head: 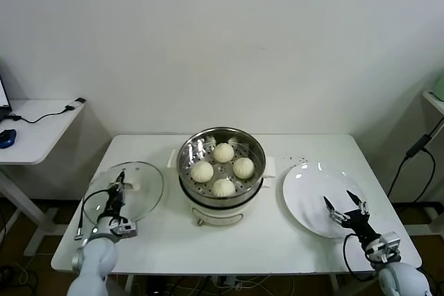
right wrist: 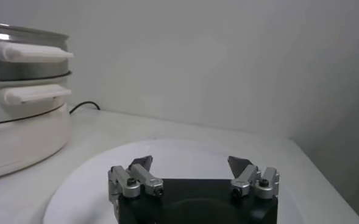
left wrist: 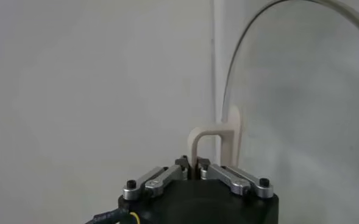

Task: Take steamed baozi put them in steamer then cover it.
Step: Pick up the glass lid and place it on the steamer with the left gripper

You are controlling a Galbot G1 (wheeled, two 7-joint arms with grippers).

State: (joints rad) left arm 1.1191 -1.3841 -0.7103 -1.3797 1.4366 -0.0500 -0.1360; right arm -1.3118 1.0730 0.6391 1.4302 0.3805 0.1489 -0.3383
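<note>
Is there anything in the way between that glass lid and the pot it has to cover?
Nothing visible. The left gripper is shut on the lid's handle, and bare table separates the lid from the open pot, where four buns sit below the rim.

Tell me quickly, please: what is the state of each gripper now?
Left gripper: shut on the handle of the cover.
Right gripper: open, holding nothing, over the white plate.
</note>
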